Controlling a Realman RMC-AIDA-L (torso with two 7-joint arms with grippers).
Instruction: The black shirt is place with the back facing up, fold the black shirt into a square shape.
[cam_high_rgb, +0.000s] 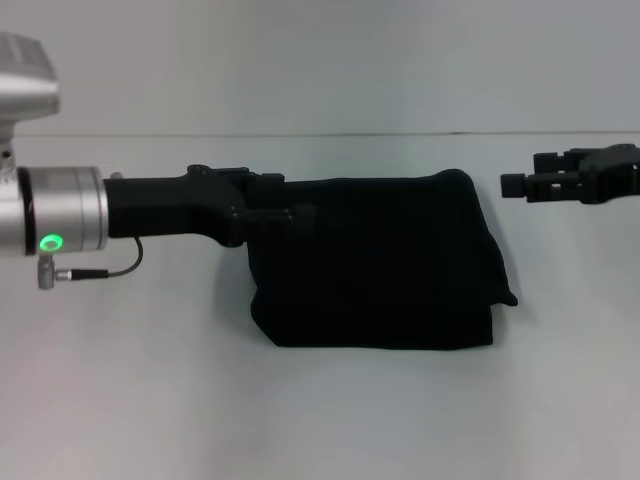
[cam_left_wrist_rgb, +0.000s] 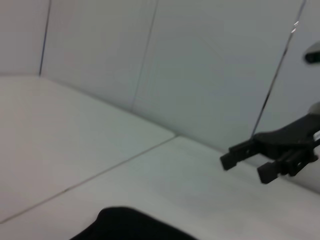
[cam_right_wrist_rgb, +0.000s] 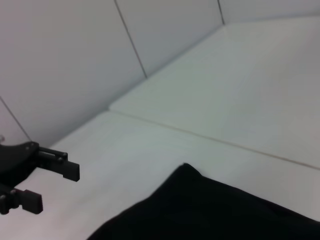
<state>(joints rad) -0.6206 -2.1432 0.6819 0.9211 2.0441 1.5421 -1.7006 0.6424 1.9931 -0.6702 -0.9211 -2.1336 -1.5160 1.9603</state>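
Note:
The black shirt (cam_high_rgb: 380, 265) lies folded into a rough rectangle in the middle of the white table, plain black side up, with a small flap sticking out at its right edge. My left gripper (cam_high_rgb: 285, 197) reaches in from the left and hangs over the shirt's upper left edge. The right wrist view shows this left gripper (cam_right_wrist_rgb: 56, 187) open, with only table between its fingers. My right gripper (cam_high_rgb: 520, 178) hovers to the right of the shirt's upper right corner, apart from it. It shows in the left wrist view as the right gripper (cam_left_wrist_rgb: 245, 169), open and holding nothing.
The white table (cam_high_rgb: 320, 420) extends in front of and beside the shirt. A pale wall (cam_high_rgb: 320, 60) rises behind its back edge. A thin cable (cam_high_rgb: 110, 268) hangs under my left wrist.

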